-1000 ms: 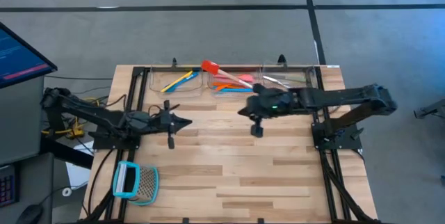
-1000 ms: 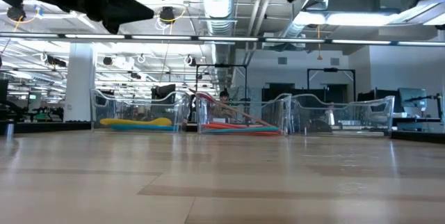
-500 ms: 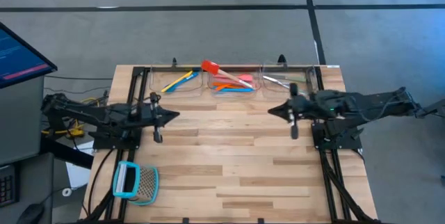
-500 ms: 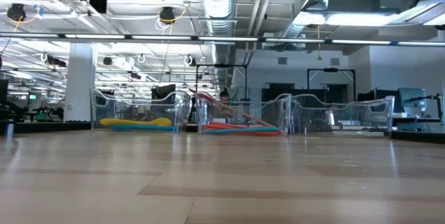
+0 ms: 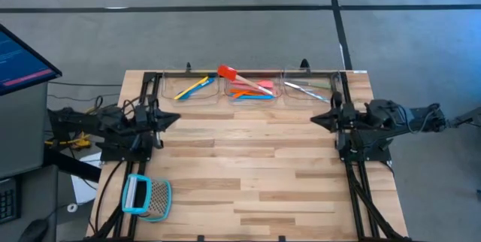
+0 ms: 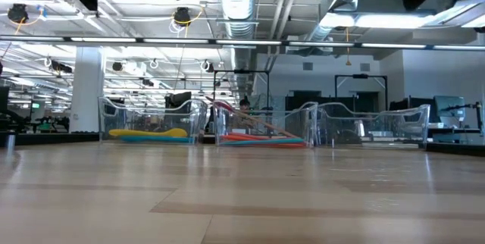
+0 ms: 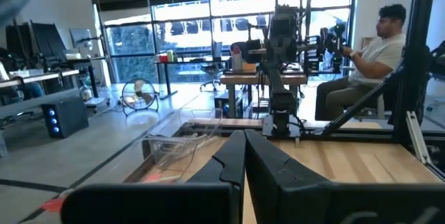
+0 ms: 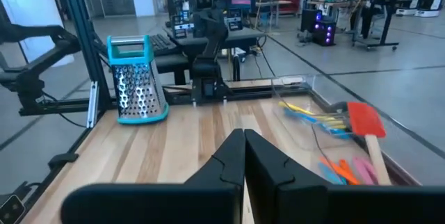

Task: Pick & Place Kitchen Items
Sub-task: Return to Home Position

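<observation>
Three clear bins stand along the table's far edge. The left bin holds yellow and blue utensils (image 5: 192, 86). In the middle bin lie orange, pink and blue utensils (image 5: 252, 90), and a red-headed spatula (image 5: 227, 72) leans on that bin's rim. The right bin holds a silvery metal piece (image 5: 301, 87). My left gripper (image 5: 174, 118) hangs shut and empty over the table's left edge, pointing toward the right. My right gripper (image 5: 316, 119) hangs shut and empty over the right edge, pointing left. Both are well clear of the bins.
A teal-framed metal grater (image 5: 145, 197) stands upright at the near left corner and also shows in the right wrist view (image 8: 137, 78). Bare wooden tabletop (image 5: 248, 159) lies between the arms. A person (image 7: 375, 50) sits beyond the table's right side.
Both arms have drawn back from the table's middle. My left gripper went toward the left edge. My right gripper went much farther toward the right edge and tipped up to level. Both stayed shut and empty. The utensils have not moved.
</observation>
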`<state>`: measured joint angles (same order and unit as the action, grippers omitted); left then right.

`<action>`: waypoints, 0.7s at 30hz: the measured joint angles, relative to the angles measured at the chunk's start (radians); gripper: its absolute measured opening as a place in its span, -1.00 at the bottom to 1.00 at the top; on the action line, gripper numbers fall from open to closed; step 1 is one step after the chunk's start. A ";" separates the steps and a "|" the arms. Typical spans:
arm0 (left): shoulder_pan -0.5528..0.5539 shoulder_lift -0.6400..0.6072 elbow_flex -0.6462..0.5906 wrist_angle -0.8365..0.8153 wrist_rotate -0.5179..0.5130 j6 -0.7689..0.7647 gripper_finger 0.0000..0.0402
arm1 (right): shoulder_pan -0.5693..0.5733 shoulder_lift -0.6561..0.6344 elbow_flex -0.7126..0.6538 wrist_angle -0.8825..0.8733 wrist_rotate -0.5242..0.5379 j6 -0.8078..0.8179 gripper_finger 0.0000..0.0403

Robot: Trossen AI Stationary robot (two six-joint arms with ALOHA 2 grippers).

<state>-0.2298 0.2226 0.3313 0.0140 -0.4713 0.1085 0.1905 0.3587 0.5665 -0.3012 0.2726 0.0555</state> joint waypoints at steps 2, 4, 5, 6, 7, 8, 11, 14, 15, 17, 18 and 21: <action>0.000 -0.033 0.000 -0.035 0.000 0.000 -0.99 | 0.000 -0.047 -0.034 -0.001 0.000 0.003 -1.00; 0.000 -0.062 0.000 -0.068 0.000 -0.006 -0.99 | 0.000 -0.094 -0.058 -0.010 0.000 0.006 -1.00; 0.000 -0.075 0.000 -0.078 0.000 -0.010 -0.99 | 0.000 -0.115 -0.070 -0.005 0.000 0.006 -1.00; 0.000 -0.088 0.000 -0.089 0.000 -0.013 -0.99 | 0.000 -0.137 -0.082 -0.007 0.000 0.006 -1.00; 0.000 -0.101 0.000 -0.101 0.000 -0.014 -0.99 | 0.000 -0.161 -0.092 -0.014 0.000 0.006 -1.00; 0.000 -0.114 0.000 -0.115 0.001 -0.015 -0.99 | 0.000 -0.184 -0.101 -0.016 0.000 0.005 -1.00; 0.000 -0.159 0.000 -0.169 0.000 -0.023 -0.99 | 0.000 -0.252 -0.115 -0.039 0.000 0.002 -1.00; 0.000 -0.196 0.000 -0.208 0.001 -0.042 -0.99 | 0.000 -0.311 -0.118 -0.063 -0.001 0.001 -1.00; 0.000 -0.206 0.000 -0.217 0.000 -0.043 -0.99 | 0.000 -0.328 -0.118 -0.065 -0.001 -0.001 -1.00; 0.000 -0.222 0.000 -0.237 0.000 -0.041 -0.99 | 0.000 -0.356 -0.118 -0.068 -0.001 -0.002 -1.00; 0.000 -0.222 0.001 -0.242 0.000 -0.037 -0.99 | 0.000 -0.354 -0.116 -0.066 -0.002 -0.003 -1.00; 0.000 -0.222 0.003 -0.271 0.000 -0.030 -0.99 | 0.000 -0.354 -0.119 -0.082 -0.002 -0.017 -1.00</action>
<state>-0.2298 0.0006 0.3347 -0.2574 -0.4717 0.0781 0.1905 0.0048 0.4477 -0.3828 0.2707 0.0382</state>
